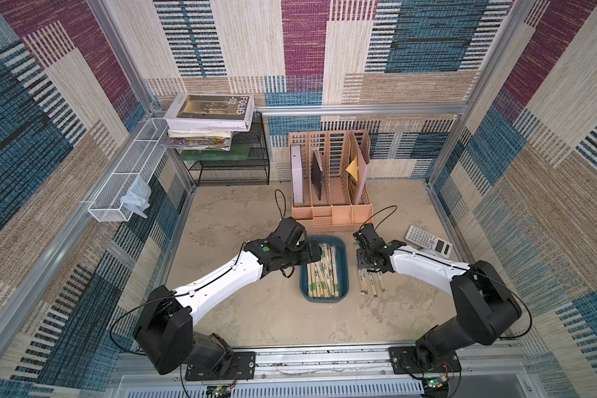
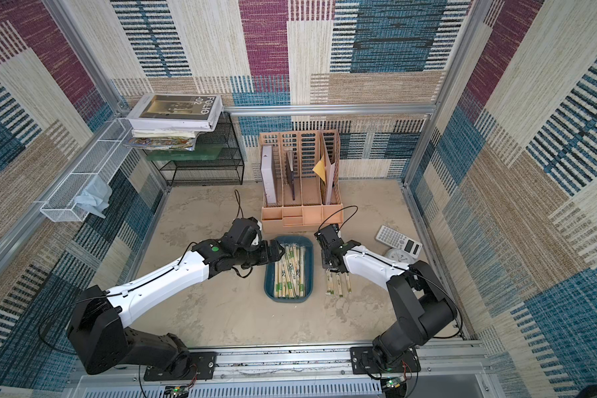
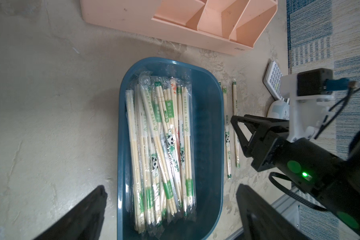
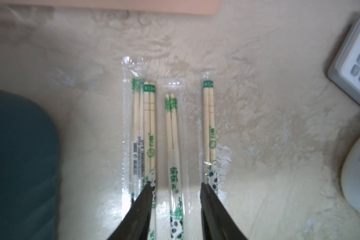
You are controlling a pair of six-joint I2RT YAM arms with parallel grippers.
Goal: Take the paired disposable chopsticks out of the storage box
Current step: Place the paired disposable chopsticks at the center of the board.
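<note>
the box [image 1: 342, 268] sits on the tabletop [image 1: 255, 310] at the centre of both top views, just below the organizer [image 1: 331, 213]. most of the chopsticks [image 1: 323, 275] lie in it as a loose heap of wrapped pairs running along its length. in the left wrist view the heap is bunched to the frame-left side of the box, and the floor at frame right is bare.

the left pincer [image 3: 170, 188] hovers over the upper left end of the box in the top views, spread wide and gripping nothing. its fingers [image 3: 87, 212] show at the lower left and lower right of the left wrist view.

more pairs [image 1: 371, 282] lie on the tabletop just right of the box, side by side and parallel to it. the right pincer [image 4: 175, 185] stands over them, released. in the right wrist view its jaws are parted on either side of the middle pair [image 4: 173, 133], which lies flat with a gap to each finger. the finger at frame left overlaps two pairs lying close together; the finger at frame right overlaps a single pair.

a calculator [image 1: 428, 240] lies further right, well apart from the box.
</note>
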